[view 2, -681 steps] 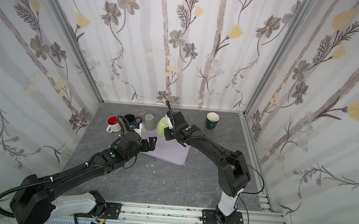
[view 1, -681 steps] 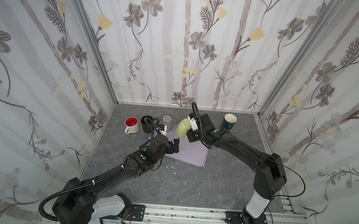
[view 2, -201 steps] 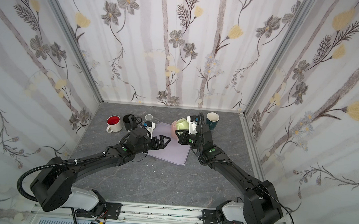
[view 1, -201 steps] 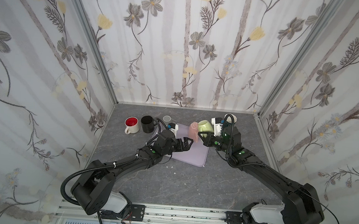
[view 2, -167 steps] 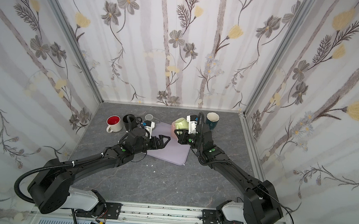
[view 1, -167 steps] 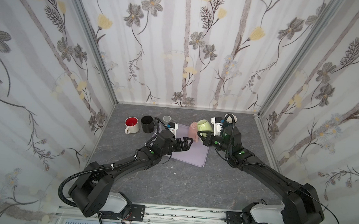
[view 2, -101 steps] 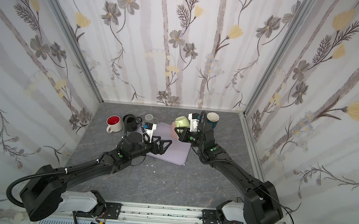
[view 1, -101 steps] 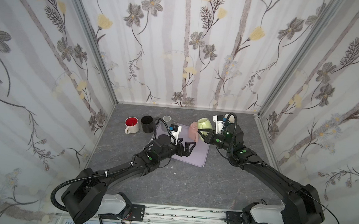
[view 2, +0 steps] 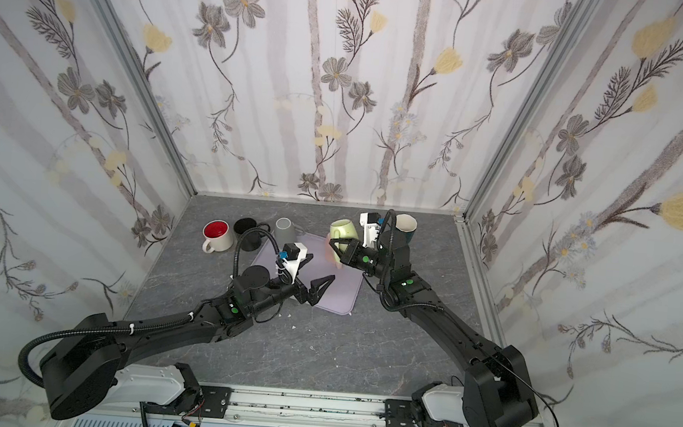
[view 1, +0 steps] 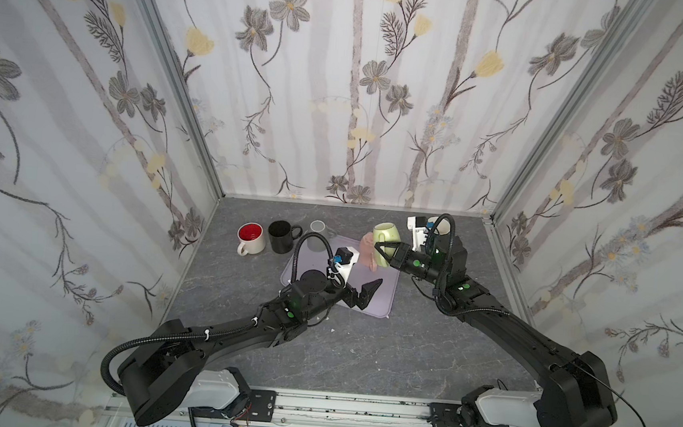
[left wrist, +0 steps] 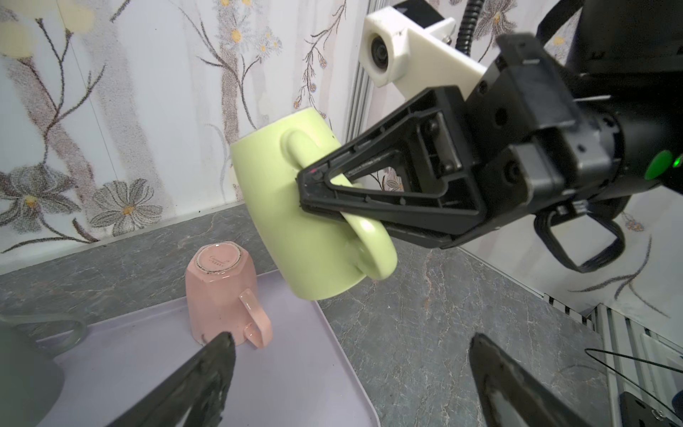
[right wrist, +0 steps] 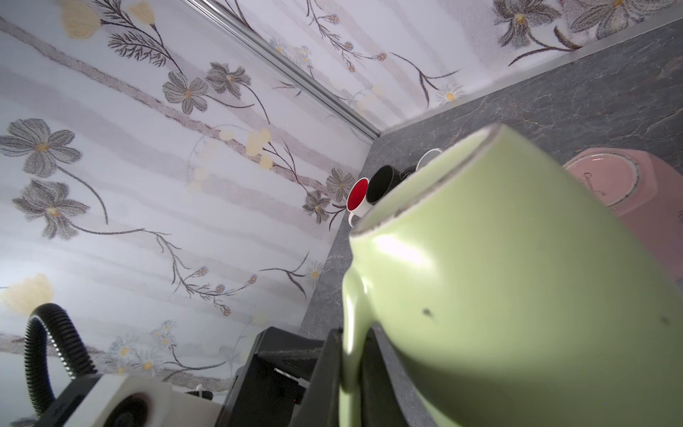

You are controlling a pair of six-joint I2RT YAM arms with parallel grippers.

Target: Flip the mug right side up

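My right gripper is shut on the handle of a light green mug. It holds the mug in the air over the back edge of the lavender tray. The mug is tilted, its open rim up and toward the back wall. My left gripper is open and empty, low over the tray in front of the mug. A pink mug stands upside down on the tray.
At the back left stand a white mug with a red inside, a black mug and a grey mug. A teal mug stands behind my right wrist. Walls close in on three sides.
My left gripper, still open, has drawn back from the green mug toward the front of the tray. My right gripper keeps its grip on the handle and has barely moved.
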